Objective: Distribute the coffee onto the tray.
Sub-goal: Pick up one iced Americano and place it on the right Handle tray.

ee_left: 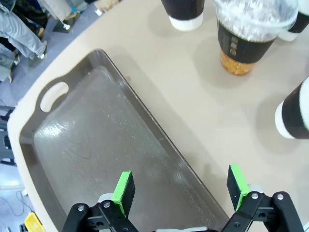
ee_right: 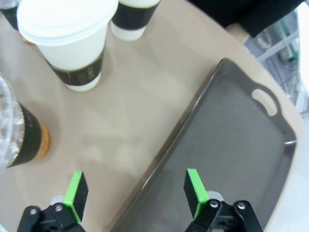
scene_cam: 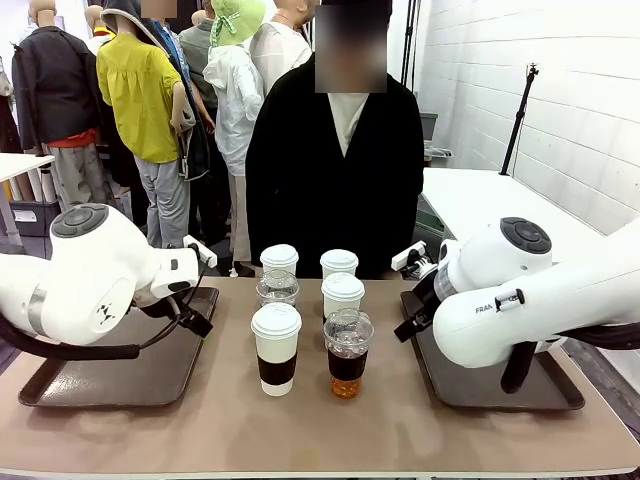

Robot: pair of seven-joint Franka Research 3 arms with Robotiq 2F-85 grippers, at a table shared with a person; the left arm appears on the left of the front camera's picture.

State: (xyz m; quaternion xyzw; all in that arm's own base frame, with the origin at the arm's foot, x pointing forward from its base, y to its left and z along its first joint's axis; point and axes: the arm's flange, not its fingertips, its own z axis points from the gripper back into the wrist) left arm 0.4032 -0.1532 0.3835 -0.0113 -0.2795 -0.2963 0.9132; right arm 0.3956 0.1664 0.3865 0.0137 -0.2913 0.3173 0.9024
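Left hand (ee_left: 181, 186) hangs empty, its green pads (ee_left: 124, 191) spread wide across the raised inner rim of the glossy dark left tray (ee_left: 87, 145); the right hand (ee_right: 136, 191) hangs likewise over the right tray (ee_right: 231, 135). Between the trays, on smooth tan worktop (scene_cam: 300, 430), stand brown-banded white paper cups (scene_cam: 277, 345) and clear domed plastic cups (scene_cam: 347, 350), off both trays, some cropped in the wrist views.
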